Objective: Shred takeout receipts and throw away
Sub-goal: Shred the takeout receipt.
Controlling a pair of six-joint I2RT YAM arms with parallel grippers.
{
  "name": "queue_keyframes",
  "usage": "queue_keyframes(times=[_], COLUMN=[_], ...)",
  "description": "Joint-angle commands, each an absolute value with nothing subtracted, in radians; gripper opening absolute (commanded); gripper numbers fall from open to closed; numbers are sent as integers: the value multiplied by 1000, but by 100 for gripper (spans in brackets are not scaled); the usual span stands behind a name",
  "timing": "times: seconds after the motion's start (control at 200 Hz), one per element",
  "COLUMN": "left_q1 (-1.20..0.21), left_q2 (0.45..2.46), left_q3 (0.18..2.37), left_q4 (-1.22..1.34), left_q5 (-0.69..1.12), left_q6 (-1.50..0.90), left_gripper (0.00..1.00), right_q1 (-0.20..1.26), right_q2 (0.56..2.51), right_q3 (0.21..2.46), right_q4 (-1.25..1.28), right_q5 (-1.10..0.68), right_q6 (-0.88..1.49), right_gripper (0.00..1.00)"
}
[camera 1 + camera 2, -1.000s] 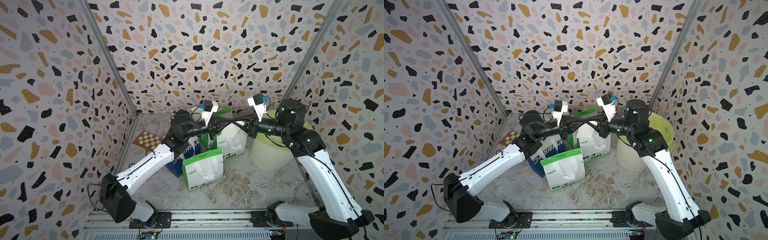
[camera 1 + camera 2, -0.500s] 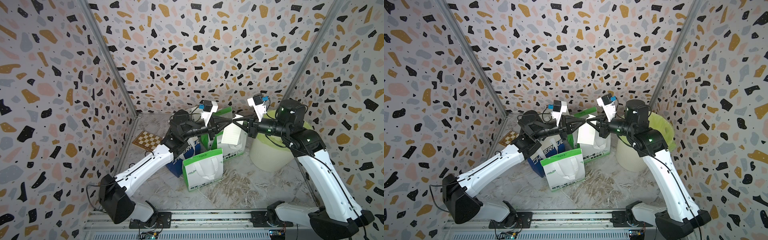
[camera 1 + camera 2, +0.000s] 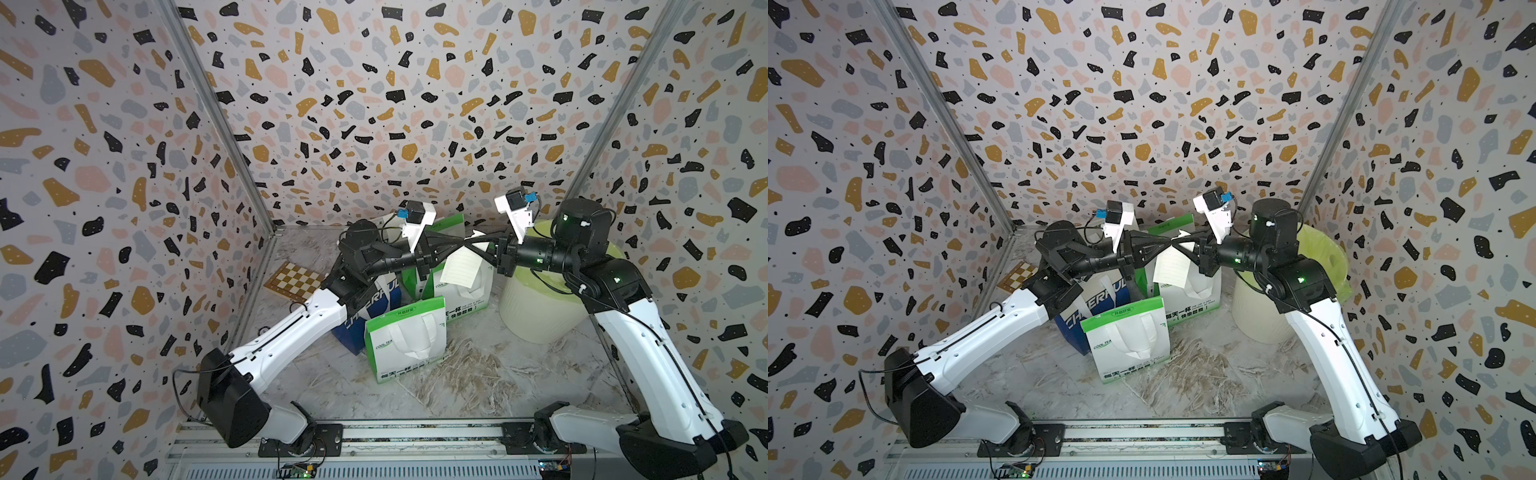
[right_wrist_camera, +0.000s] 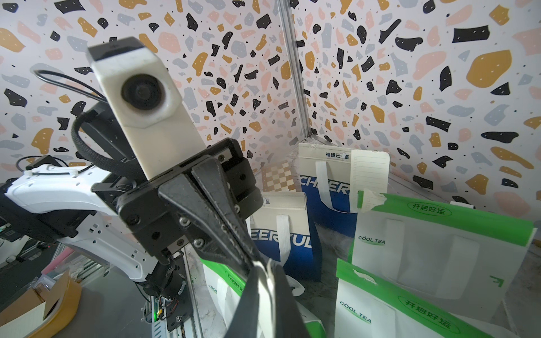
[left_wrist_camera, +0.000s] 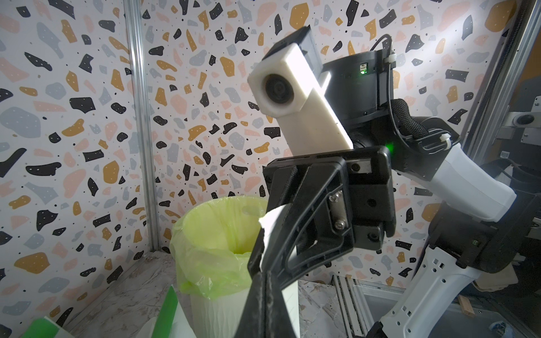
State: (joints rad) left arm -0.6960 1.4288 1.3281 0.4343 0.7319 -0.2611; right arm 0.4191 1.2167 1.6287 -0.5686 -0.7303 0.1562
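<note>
Both sets of fingers point(image 3: 444, 246) pinch the hanging receipt's point(image 3: 460, 269) top edge

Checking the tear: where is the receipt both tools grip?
In both top views the receipt hangs mid-air at the back centre, pinched at its top between the left tool and right tool, above the green-and-white bags, beside the lined bin.

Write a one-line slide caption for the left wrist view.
Left gripper and right gripper pinch one white receipt in front of the green-lined bin.

Left hand point(image 3: 460, 245) clamped, right hand point(image 3: 478, 248) pinched, tips meeting
</note>
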Motion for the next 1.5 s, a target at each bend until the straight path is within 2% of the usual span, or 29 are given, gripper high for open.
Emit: queue_keyframes(times=[0.0, 0.616, 0.871, 1.312, 1.497], left_q1=[-702, -702, -702, -702, -702], left_q2=[1412, 1405, 1401, 1399, 1398], left_q3=[1324, 1311, 1309, 1309, 1306], left_q4=[462, 457, 457, 462, 462], left_q5=[741, 739, 735, 730, 731], left_q6=[-247, -243, -238, -239, -240], left_gripper=[0, 0, 0, 0, 0], right_q1=[425, 424, 425, 425, 424], right_q2=[1210, 1180, 1186, 1189, 1193], right_q3=[1672, 1655, 1646, 1634, 1625], right_q4=[-545, -503, -514, -563, -550], right_q5=[-769, -792, -816, -691, -699], right_q6=[156, 164, 160, 141, 152], right_gripper=[13, 15, 11, 10, 9])
